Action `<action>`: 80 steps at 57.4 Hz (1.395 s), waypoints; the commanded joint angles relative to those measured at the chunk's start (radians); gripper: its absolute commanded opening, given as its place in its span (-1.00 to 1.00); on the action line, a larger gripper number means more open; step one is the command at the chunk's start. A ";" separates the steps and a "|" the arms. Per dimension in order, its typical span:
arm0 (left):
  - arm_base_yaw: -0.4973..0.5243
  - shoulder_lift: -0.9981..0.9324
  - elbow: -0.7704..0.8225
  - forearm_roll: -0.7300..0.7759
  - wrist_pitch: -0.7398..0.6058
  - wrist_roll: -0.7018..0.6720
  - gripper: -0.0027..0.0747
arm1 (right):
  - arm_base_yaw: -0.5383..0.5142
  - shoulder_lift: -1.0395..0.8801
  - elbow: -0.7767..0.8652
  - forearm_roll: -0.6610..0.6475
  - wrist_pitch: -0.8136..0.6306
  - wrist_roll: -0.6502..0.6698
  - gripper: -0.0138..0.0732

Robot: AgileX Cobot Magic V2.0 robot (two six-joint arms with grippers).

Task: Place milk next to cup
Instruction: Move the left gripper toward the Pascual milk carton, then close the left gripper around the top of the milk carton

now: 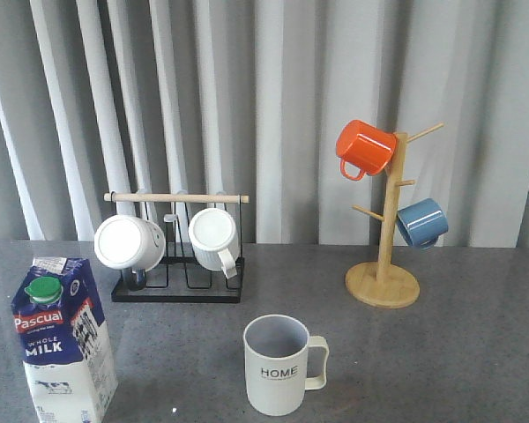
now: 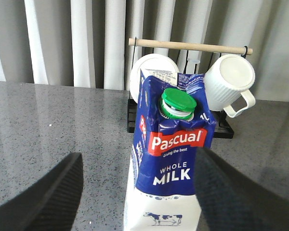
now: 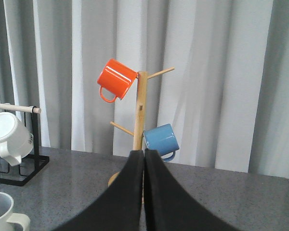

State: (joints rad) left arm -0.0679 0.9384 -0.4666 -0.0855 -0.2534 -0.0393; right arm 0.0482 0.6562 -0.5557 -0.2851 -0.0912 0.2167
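Blue and white, the milk [image 1: 60, 339] stands upright at the near left of the table [image 1: 441, 352], well apart from the cup [image 1: 279, 364] near the middle, so we judge the placing not yet done: the carton has to be grasped, carried right and set down beside the cup. Our left gripper [image 2: 135, 192] is spread wide, its fingers [image 2: 50, 192] flanking the milk; whether they touch it we cannot tell. Our right gripper [image 3: 144, 192] is pressed together, holding nothing.
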 commanded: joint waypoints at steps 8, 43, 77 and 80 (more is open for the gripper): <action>-0.065 -0.009 -0.031 0.034 -0.126 -0.112 0.84 | -0.003 -0.002 -0.024 -0.010 -0.071 -0.007 -0.71; -0.082 0.279 -0.215 0.099 -0.279 -0.163 0.93 | -0.003 -0.002 -0.024 -0.010 -0.071 -0.007 -0.71; -0.082 0.455 -0.233 0.085 -0.284 -0.155 0.71 | -0.003 -0.002 -0.024 -0.010 -0.070 -0.007 -0.71; -0.082 0.462 -0.233 0.069 -0.284 -0.147 0.58 | -0.003 -0.002 -0.024 -0.010 -0.070 -0.007 -0.71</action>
State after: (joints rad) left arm -0.1452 1.4177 -0.6676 0.0131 -0.4615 -0.1907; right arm 0.0482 0.6562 -0.5557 -0.2851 -0.0912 0.2167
